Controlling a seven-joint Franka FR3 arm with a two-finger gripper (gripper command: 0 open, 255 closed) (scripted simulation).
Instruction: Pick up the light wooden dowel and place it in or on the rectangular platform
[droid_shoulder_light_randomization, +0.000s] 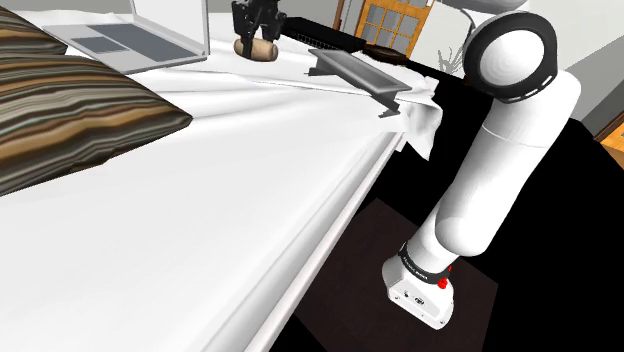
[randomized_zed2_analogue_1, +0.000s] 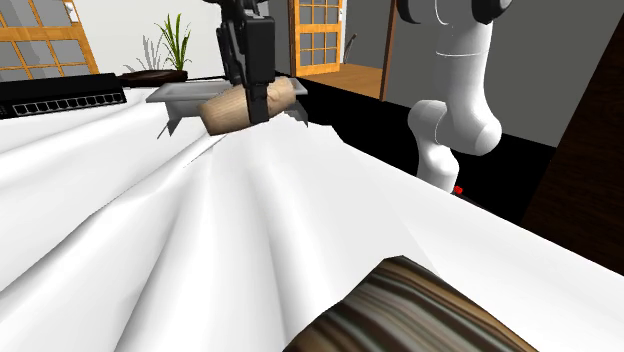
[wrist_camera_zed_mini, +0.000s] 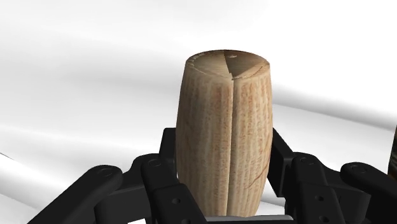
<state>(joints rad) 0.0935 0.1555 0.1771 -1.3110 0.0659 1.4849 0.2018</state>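
Dowel: a short, thick cylinder of light wood (droid_shoulder_light_randomization: 258, 47) (randomized_zed2_analogue_1: 238, 107) (wrist_camera_zed_mini: 224, 133), slightly barrel-shaped, with fine lengthwise grain and a flat end face marked by wedge lines and a small centre dot.
Hand: all black (droid_shoulder_light_randomization: 257, 41) (randomized_zed2_analogue_1: 258, 97) (wrist_camera_zed_mini: 224, 158), its two fingers pinching the dowel across the middle, one pad on each side of the curved wall.
Dowel's place: lying sideways in the hand, low over the white sheet at the bed's far end; whether it touches the cloth cannot be told.
Platform: a grey rectangular flat-topped stand on short, splayed legs, sitting on the sheet near the bed's edge, to the shoulder view's right of the dowel and apart from it.
Bed: covered with a plain white sheet (droid_shoulder_light_randomization: 250, 190) (randomized_zed2_analogue_1: 200, 240), drawn in long, soft folds and bunched at the corner by the platform.
Pillow: brown and tan wavy stripes (droid_shoulder_light_randomization: 70, 110) (randomized_zed2_analogue_1: 420, 310), plump, resting on the sheet.
Laptop: pale grey, open (droid_shoulder_light_randomization: 130, 35), on the bed beyond the pillow.
Arm: glossy white rounded segments with dark joints (droid_shoulder_light_randomization: 500, 150) (randomized_zed2_analogue_1: 455, 90).
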